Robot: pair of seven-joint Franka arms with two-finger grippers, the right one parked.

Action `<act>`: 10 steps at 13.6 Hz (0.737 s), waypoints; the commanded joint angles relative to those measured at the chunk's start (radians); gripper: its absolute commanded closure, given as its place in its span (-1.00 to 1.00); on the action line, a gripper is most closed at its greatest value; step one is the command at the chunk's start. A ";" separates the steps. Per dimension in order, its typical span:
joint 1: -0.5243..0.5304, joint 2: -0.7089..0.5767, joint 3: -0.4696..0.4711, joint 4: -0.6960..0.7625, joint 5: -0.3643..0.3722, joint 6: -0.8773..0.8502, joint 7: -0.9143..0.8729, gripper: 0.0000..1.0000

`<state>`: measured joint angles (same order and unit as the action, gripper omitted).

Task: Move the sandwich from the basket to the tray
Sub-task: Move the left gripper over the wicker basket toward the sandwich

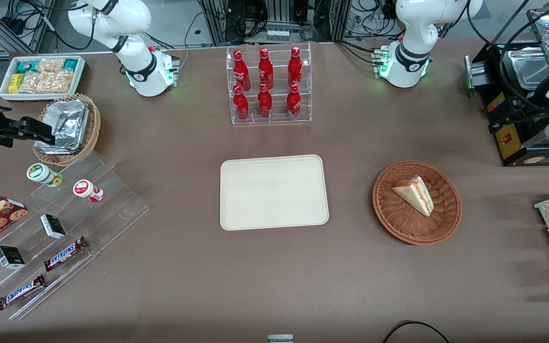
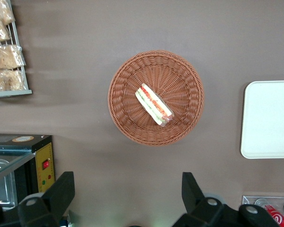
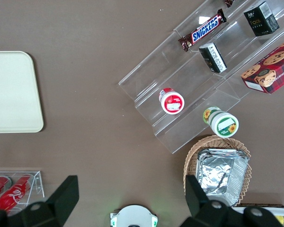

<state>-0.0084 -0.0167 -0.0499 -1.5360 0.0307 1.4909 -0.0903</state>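
Shows the tray [image 1: 274, 190] flat on the tabletop [image 1: 184, 286] at the centre of the front frame, nearer the camera than the rack of red bottles [image 1: 269, 85] at upper centre. Finds the basket [image 1: 384, 209] beside the tray, toward the working arm's end, apart from it. Has the sandwich [image 1: 415, 194] lying in the basket, on its side, with the filling edge turned toward the front camera.

From the left wrist view, looks straight down on the basket [image 2: 123, 118] and the sandwich [image 2: 154, 105], well below the gripper [image 2: 128, 198]. Shows the gripper spread wide, gripping nothing, with both dark fingers [image 2: 61, 194] cut off by the frame edge. Catches only part of the tray [image 2: 270, 118].
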 commanded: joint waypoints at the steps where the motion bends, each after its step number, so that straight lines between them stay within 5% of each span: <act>1: -0.002 0.020 -0.007 0.014 -0.006 0.026 -0.032 -1.00; 5: -0.008 0.087 -0.010 -0.022 0.005 0.092 -0.034 -1.00; 10: -0.016 0.086 -0.010 -0.289 0.006 0.398 -0.109 -1.00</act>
<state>-0.0191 0.0932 -0.0598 -1.7207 0.0308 1.7879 -0.1549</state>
